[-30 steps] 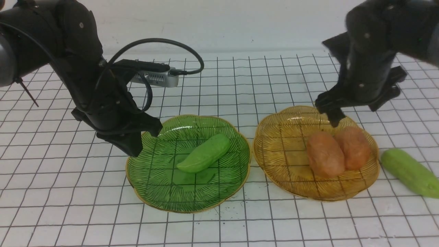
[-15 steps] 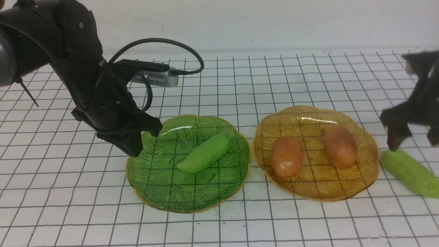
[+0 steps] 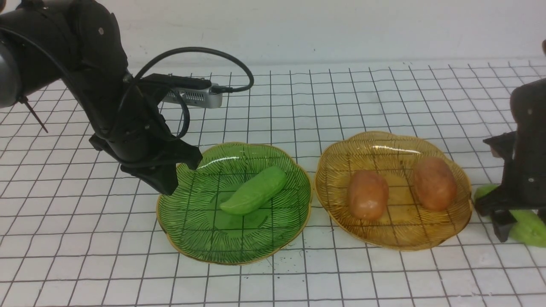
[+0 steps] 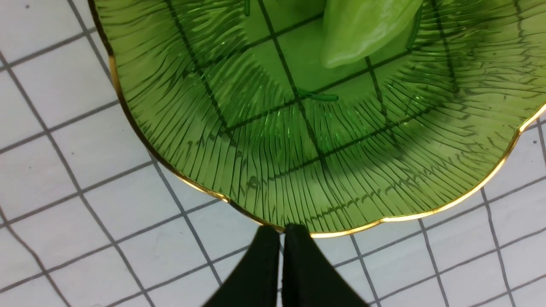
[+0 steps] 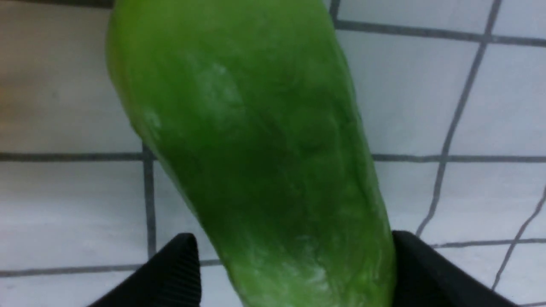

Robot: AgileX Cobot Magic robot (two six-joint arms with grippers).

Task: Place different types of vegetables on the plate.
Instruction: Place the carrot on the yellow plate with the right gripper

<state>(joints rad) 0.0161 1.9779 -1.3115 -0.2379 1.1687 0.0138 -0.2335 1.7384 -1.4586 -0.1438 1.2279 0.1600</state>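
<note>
One light-green cucumber (image 3: pixel 254 190) lies in the green glass plate (image 3: pixel 192 230). Two orange-brown potatoes (image 3: pixel 367 195) (image 3: pixel 434 183) lie apart in the amber glass plate (image 3: pixel 341 170). A second cucumber (image 3: pixel 529 228) lies on the table right of the amber plate. My right gripper (image 3: pixel 518 226) is down over it, open, one finger on each side. In the right wrist view the cucumber (image 5: pixel 256 140) fills the gap of the gripper (image 5: pixel 294 256); one finger touches it, the other stands a little off. My left gripper (image 3: pixel 168 187) is shut and empty, its tips (image 4: pixel 281 232) at the green plate's rim (image 4: pixel 384 219).
The table is covered by a white cloth with a dark grid. A silver camera box with a black cable (image 3: pixel 194 96) hangs on the left arm, behind the green plate. The two plates stand almost rim to rim. A white wall closes the back.
My right arm has moved from over the amber plate to the right and down onto the table cucumber. The two potatoes have rolled apart. The left arm has not moved.
</note>
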